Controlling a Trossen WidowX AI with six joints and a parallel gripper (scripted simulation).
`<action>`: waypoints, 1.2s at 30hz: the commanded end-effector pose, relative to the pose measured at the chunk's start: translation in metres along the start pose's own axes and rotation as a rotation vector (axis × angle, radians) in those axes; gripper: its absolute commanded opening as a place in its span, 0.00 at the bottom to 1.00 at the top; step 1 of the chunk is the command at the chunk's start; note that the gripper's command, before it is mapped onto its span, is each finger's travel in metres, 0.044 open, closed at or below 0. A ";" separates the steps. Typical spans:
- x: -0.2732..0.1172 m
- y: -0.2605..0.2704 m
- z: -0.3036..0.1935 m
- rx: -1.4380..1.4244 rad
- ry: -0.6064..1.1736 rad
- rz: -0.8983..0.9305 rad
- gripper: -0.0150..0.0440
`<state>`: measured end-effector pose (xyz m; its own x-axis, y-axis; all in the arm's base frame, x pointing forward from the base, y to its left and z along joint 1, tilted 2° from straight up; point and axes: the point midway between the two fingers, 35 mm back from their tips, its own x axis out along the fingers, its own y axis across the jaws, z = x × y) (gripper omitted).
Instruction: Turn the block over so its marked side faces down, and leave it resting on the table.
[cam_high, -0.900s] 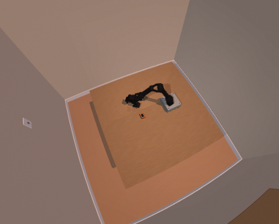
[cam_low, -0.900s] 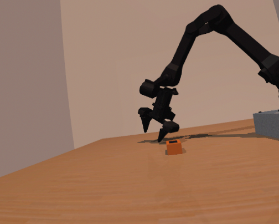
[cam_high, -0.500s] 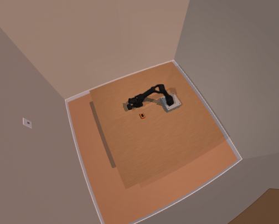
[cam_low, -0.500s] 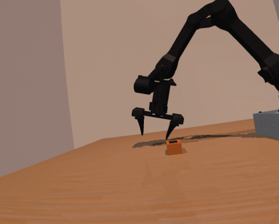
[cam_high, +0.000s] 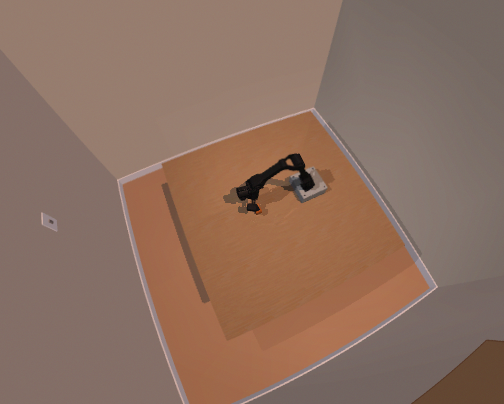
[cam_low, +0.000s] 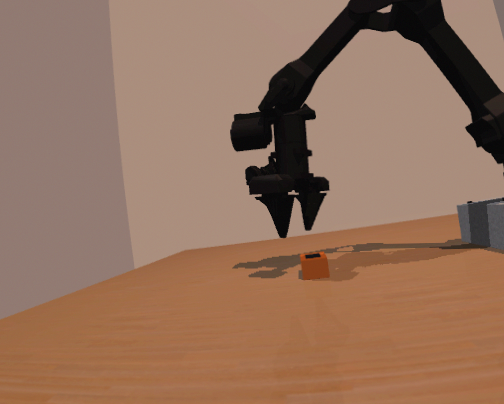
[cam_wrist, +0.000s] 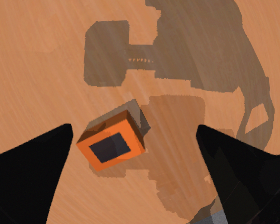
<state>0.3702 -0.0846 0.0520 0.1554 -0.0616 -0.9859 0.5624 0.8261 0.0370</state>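
I see the orange block (cam_low: 314, 265) resting on the table (cam_low: 200, 330), dark marked face up, roughly cubic, skewed to my wide-open, empty gripper (cam_low: 295, 227) hovering above it. No legible writing.

A wooden table (cam_high: 300, 260) with visible grain stands on an orange-brown floor (cam_high: 165, 280), which shows along its left and near sides. Plain walls (cam_high: 200, 65) enclose the floor: beige behind the table, greyer at its sides. A small white wall plate (cam_high: 49, 221) sits on the wall left of the table.
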 end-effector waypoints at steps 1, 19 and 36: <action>-0.033 0.025 -0.032 -0.502 0.095 0.020 1.00; 0.002 0.025 -0.035 -0.502 0.095 0.019 1.00; 0.031 0.023 -0.037 -0.502 0.095 0.019 1.00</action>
<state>0.3603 -0.0471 0.0243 0.0838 -0.0168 -0.9963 0.1008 0.9949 -0.0083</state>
